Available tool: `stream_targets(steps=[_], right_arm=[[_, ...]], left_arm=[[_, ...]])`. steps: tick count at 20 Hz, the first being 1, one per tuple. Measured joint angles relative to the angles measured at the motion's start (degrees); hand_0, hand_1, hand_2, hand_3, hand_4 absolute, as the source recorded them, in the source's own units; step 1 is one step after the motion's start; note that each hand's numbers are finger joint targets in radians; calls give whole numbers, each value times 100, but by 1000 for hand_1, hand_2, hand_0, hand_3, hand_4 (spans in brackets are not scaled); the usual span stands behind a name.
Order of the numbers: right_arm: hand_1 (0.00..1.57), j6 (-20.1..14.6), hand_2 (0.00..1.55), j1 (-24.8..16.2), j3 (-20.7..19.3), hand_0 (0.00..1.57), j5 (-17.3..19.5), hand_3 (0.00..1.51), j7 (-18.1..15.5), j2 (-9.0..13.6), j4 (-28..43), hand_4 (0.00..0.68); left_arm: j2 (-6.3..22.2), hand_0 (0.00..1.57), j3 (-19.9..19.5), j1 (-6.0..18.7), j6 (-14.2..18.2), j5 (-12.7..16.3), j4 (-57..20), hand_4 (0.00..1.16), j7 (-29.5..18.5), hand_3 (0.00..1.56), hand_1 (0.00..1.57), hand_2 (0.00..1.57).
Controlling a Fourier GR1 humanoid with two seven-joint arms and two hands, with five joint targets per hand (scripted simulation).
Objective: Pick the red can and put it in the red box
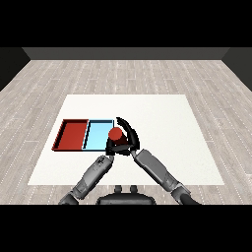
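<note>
Robot's right hand curls around a red can at the blue tray's right edge.
Left hand sits just below; its fingers can't be made out. Risk: the can landing in blue, short of the red tray farther left.

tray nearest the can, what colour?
Light blue tray, right beside the can; head view.
</note>
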State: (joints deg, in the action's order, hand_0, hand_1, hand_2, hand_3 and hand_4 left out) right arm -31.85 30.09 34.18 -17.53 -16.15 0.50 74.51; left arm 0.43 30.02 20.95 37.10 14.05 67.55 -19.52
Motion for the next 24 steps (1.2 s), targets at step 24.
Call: stream_targets(steps=[24], right_arm=[[0,839,0,-2602,-1761,0,-272,0,-175,1633,2436,0]], left_arm=[[1562,1571,-1151,-133,-240,-350,102,1120,431,1459,1571,1549]])
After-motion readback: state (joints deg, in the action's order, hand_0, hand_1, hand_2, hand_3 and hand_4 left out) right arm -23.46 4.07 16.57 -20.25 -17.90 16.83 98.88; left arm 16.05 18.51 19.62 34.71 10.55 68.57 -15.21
